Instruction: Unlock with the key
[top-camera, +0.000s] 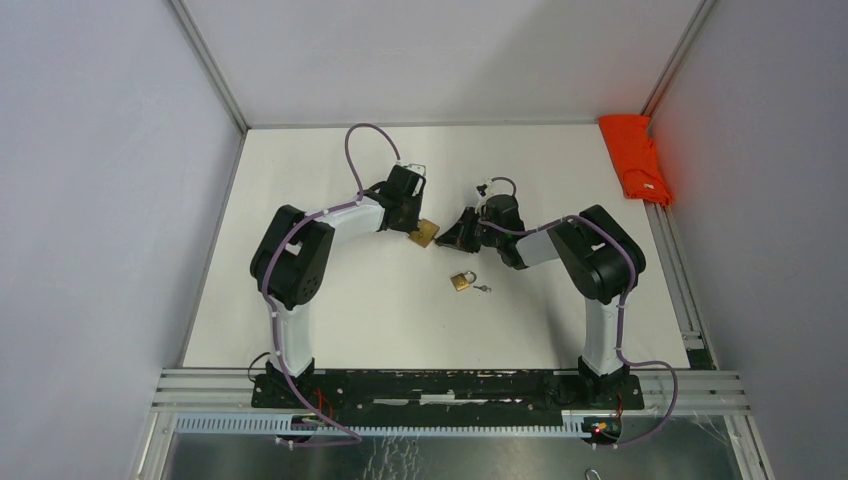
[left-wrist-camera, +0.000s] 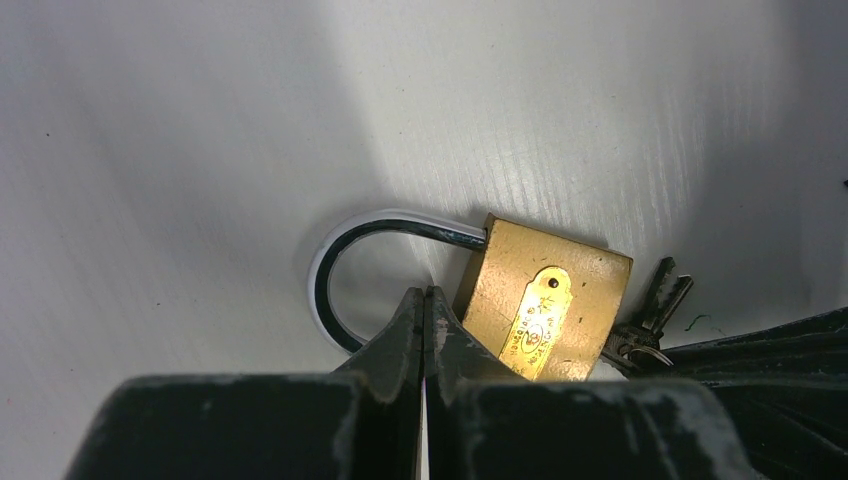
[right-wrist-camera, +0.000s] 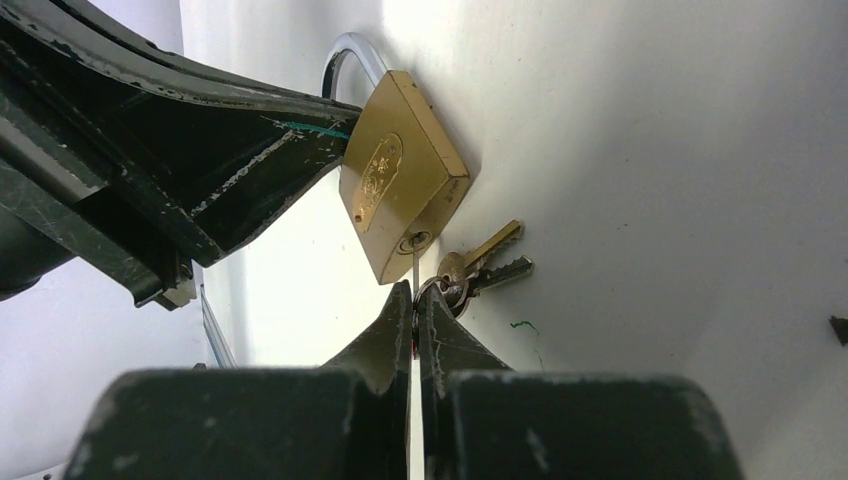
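Lying between left jaws and right jaws, both pressed together, brass padlock, key bunch beside the right tips.

The big padlock and its keys fill the gap between my left gripper and right gripper; no passage there. The small padlock lies nearer to my bases. Around them the table is open.

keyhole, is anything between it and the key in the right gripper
Nothing visible. The key in the right gripper runs straight up to the keyhole in the padlock; the spare keys sit off to one side.
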